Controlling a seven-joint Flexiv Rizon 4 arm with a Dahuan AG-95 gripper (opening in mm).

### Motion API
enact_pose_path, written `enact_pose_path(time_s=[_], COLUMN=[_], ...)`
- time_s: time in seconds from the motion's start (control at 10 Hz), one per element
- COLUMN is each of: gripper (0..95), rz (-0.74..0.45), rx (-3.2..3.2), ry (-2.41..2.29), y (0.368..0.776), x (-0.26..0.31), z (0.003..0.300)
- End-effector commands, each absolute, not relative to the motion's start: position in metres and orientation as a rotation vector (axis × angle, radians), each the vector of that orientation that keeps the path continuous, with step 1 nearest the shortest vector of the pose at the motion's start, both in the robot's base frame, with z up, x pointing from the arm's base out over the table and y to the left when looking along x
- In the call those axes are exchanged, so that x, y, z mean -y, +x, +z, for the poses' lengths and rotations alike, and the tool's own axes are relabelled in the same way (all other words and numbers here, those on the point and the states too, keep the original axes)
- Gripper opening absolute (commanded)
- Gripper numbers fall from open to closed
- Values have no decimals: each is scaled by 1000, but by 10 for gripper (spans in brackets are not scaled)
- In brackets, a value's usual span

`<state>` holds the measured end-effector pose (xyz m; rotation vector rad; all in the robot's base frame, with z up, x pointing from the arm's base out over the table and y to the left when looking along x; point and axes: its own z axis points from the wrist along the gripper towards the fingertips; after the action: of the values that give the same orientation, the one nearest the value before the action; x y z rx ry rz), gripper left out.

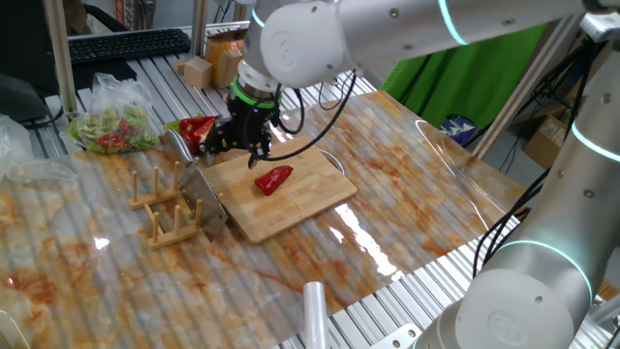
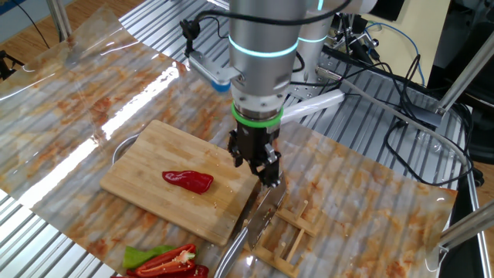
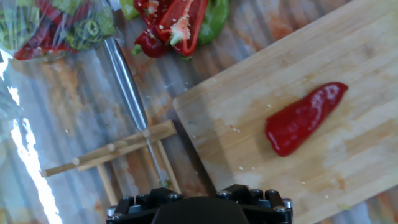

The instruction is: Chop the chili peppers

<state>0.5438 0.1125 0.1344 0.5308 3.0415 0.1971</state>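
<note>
Claw (image 2: 263, 174), black two-finger gripper pointing down, hangs w/ jaws apart, gripping nothing, just above steel knife (image 2: 248, 225) resting in slatted wooden rack (image 2: 289, 235). One cut piece of glossy red chili pepper (image 2: 188, 181) lies mid light bamboo cutting board (image 2: 147, 166), apart from claw. Cut red/green pepper scraps (image 2: 164, 261) beside board.

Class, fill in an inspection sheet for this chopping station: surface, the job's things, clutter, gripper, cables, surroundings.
Surface: marble-patterned plastic sheet over a slatted table.
Job's things: one cut piece of chili pepper on the cutting board; knife resting in a wooden rack.
Clutter: cut pepper pieces and a bag of scraps beside the board.
Gripper: gripper open, holding nothing, above the knife.
Cables: black cables behind the arm.
Surroundings: keyboard, green cloth.
</note>
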Motion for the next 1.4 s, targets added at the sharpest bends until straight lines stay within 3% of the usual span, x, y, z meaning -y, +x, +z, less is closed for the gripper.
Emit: enact_pose_path(time_s=[0.1, 1.4], gripper=[760, 760], rz=[191, 155], rx=[-3047, -3103], ry=[529, 486], y=[550, 562], x=[-118, -124], z=[131, 116])
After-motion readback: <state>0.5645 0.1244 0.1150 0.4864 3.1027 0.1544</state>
